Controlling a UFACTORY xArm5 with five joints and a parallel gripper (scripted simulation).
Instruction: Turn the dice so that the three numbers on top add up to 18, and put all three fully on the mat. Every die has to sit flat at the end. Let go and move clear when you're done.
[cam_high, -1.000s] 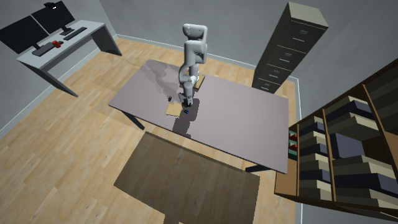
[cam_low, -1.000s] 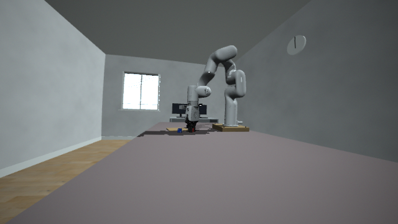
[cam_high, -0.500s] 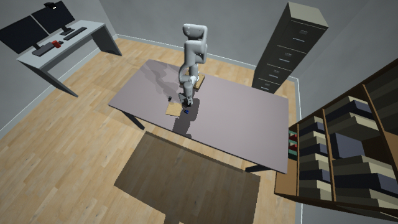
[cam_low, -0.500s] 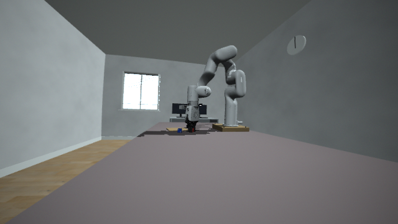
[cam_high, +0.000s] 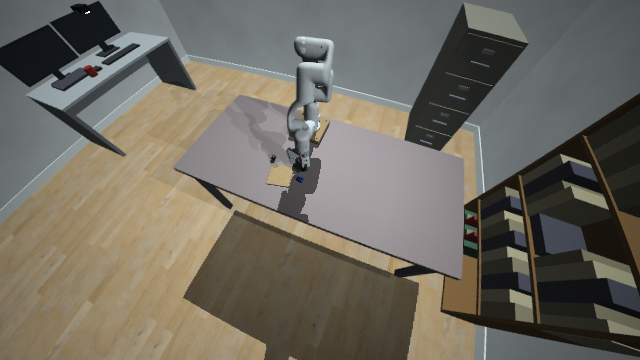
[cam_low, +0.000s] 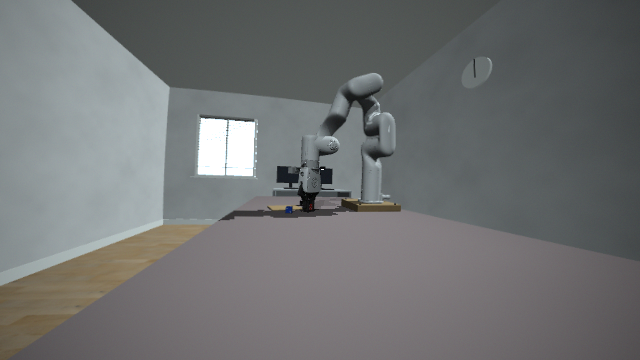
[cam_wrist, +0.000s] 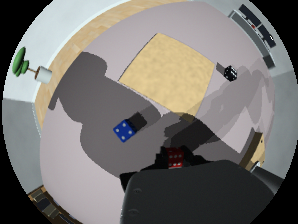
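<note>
Dice, three, one each in red, blue and black, on or just over a grey-mauve tabletop (cam_high: 380, 185) (cam_low: 350, 275) (cam_wrist: 65, 150).

Item: red die (cam_low: 310, 206) (cam_wrist: 175, 158), set between the two fingers of the gripper (cam_high: 303, 164) (cam_low: 308, 204) (cam_wrist: 171, 154). The jaws are pinching it, one on either side, low over the tabletop (whether the die touches the surface cannot be told). White pips show on its visible faces; its top number is not legible.

Item: blue die (cam_high: 300, 179) (cam_low: 289, 209) (cam_wrist: 124, 131), lying flat on the tabletop, outside the jaws and apart from them. Four white pips show on its upper face (the clearest of the set). It is off the mat, within the arm's shadow.

Item: black die (cam_high: 273, 158) (cam_wrist: 230, 73), white-pipped, likewise off the mat and near one corner, well apart from the blue one. Its count is too small to read.

Item: mat (cam_high: 279, 176) (cam_low: 280, 207) (cam_wrist: 167, 75), square, pale tan, flat, bearing none of the dice (a shadow crosses one corner).

Item: arm (cam_high: 314, 75) (cam_low: 340, 107), white, mounted on a wooden base board (cam_high: 322, 132) (cam_low: 390, 206), wrist bent so that the jaws point down beside the mat
</note>
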